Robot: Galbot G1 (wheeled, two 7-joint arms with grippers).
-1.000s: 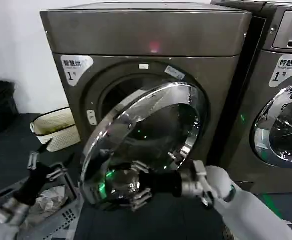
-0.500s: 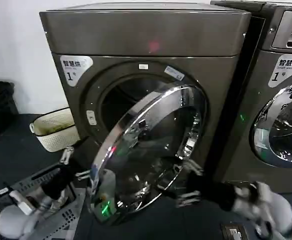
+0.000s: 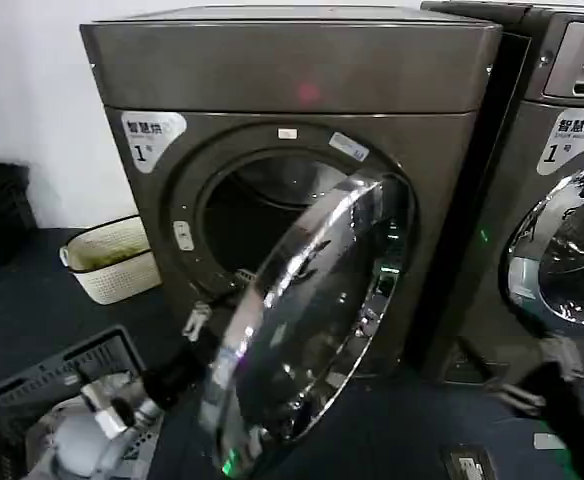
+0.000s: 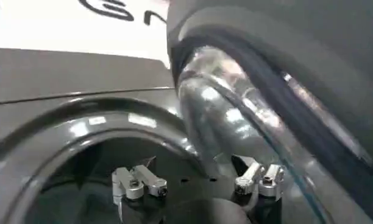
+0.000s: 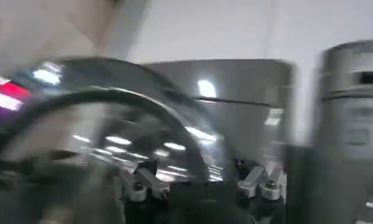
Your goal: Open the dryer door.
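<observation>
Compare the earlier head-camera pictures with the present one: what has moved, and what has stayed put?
The chrome-ringed, dark-glass dryer door swung wider open, exposing more of the drum. The right end effector, earlier at the door's lower edge, drew back to the right, clear of it. The left end effector moved right to the door's free edge. The bronze-grey dryer, cream basket and neighbouring grey machine stayed.

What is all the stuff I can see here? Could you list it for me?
Dryer: one, bronze-grey, centre, drum opening showing.
Dryer door: one, chrome ring with dark glass, swung partly open.
Neighbouring machine: one, grey, to the dryer's right, door shut.
Basket: one, cream, on the floor left of the dryer.
Crate: one, dark grey, on the floor at lower left.
Left gripper: one, silver-tipped, open, by the door's free edge.
Right gripper: one, dark, open, low right, clear of the door.
</observation>
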